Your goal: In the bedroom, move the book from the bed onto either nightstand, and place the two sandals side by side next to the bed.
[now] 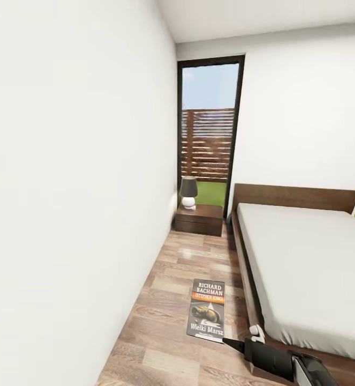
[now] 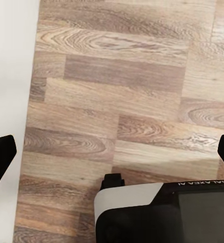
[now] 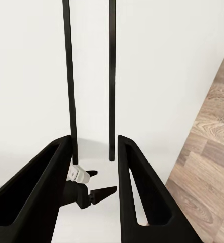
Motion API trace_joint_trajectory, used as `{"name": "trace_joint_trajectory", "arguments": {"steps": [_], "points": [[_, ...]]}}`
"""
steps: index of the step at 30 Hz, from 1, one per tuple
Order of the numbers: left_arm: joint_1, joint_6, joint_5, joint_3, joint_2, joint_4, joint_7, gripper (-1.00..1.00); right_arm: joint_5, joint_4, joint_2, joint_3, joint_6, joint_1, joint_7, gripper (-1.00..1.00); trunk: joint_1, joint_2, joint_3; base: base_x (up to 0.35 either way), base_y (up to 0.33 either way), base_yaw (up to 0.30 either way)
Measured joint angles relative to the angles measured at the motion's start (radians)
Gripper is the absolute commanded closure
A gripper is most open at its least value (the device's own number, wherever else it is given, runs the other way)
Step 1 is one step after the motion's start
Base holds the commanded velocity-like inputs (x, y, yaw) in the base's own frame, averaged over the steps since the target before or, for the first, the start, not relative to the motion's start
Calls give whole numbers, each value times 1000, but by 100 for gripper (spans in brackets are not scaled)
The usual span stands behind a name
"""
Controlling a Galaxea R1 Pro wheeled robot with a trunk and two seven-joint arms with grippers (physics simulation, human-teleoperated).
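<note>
The book (image 1: 206,310) was up off the floor (image 1: 161,332), held in the right arm's fingers. The left arm's fingers (image 3: 94,192) stood apart, empty.

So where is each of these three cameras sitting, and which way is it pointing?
Head view: up on the robot's head, facing down the bedroom at the book held above the floor, the bed, the nightstand; a dark gripper shows at the bottom.
Left wrist view: on the left arm, facing down at floor planks, fingertips wide apart.
Right wrist view: on the right arm, facing a white wall, past its fingers.
Shared: the wood floor.
</note>
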Motion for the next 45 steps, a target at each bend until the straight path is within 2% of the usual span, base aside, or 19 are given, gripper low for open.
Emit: {"name": "trace_joint_trajectory", "arguments": {"steps": [27,45], "points": [[0,0,0,0,0,0,1,-100,2,0,0,0,0,0,-1,100,0,0,-1,247,126,-31],[0,-1,0,-11,-1,-1,3,-100,2,0,-1,-1,0,0,-1,100,-1,0,-17,316,36,-5]]}}
